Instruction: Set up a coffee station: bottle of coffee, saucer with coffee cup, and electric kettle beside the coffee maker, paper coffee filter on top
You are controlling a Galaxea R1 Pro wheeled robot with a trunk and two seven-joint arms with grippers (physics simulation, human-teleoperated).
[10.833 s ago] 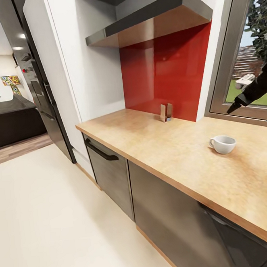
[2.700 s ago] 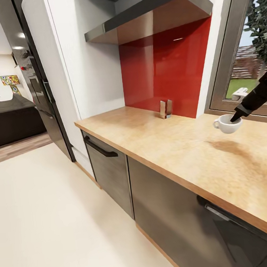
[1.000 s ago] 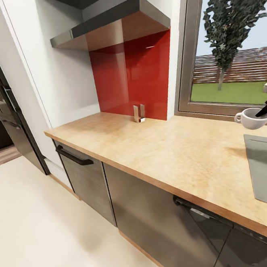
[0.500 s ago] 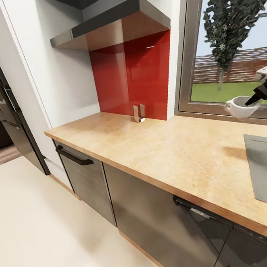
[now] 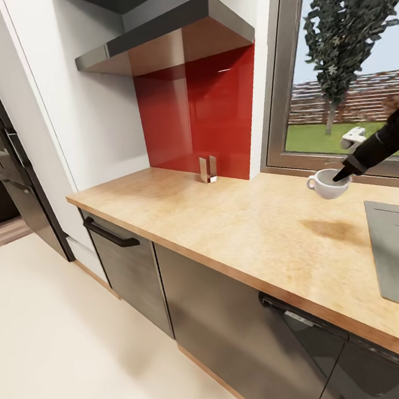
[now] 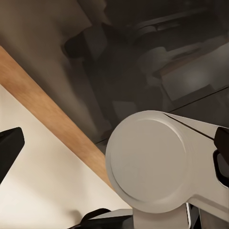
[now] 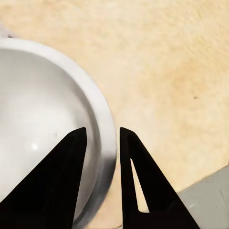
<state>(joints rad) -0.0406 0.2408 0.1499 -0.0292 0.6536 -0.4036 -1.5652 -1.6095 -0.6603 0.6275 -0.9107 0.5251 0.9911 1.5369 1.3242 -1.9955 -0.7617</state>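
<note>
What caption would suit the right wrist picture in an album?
Right gripper pinching the rim of the white coffee cup, one finger inside and one outside, above the beige kitchen countertop.

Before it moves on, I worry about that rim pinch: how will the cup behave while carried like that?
The cup looks rigid and small, probably light. The right tool pinches only one spot of its rim, one finger inside, so it may swing or tilt. Its glossy wall looks slippery, and hanging above the countertop, a slip could chip it.
</note>
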